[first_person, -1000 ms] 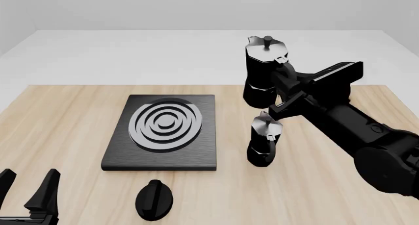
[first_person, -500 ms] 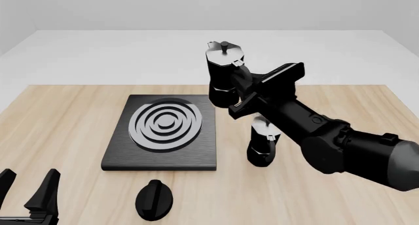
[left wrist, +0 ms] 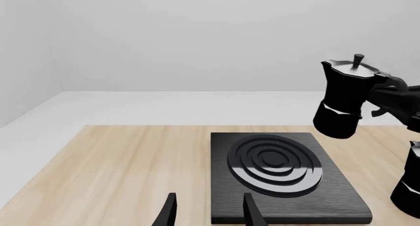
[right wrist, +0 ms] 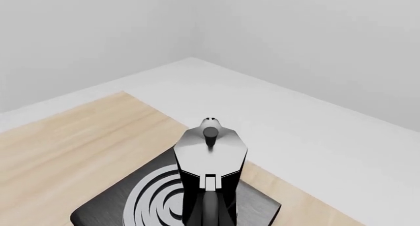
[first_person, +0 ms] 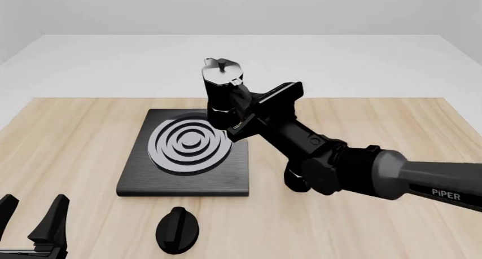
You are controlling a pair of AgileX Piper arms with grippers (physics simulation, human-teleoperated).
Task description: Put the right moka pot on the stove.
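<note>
The right moka pot (first_person: 222, 90), black and faceted with a shiny silver lid, hangs upright in the air over the far right part of the stove (first_person: 143, 180). My right gripper (first_person: 241, 113) is shut on its handle side, the arm reaching in from the right. In the right wrist view the pot (right wrist: 210, 157) fills the middle with the stove's ring burner (right wrist: 154, 201) below it. The left wrist view shows the pot (left wrist: 345, 95) held above the stove (left wrist: 341, 196). My left gripper (first_person: 34, 225) is open at the near left corner, holding nothing.
A second moka pot (first_person: 295, 181) stands on the wooden table right of the stove, mostly hidden behind my right arm; it also shows at the picture's edge in the left wrist view (left wrist: 410, 186). A small black round knob (first_person: 177, 229) lies in front of the stove.
My right arm has carried the moka pot leftward, from over the table's right side to above the stove's right part. The left gripper has not moved.
</note>
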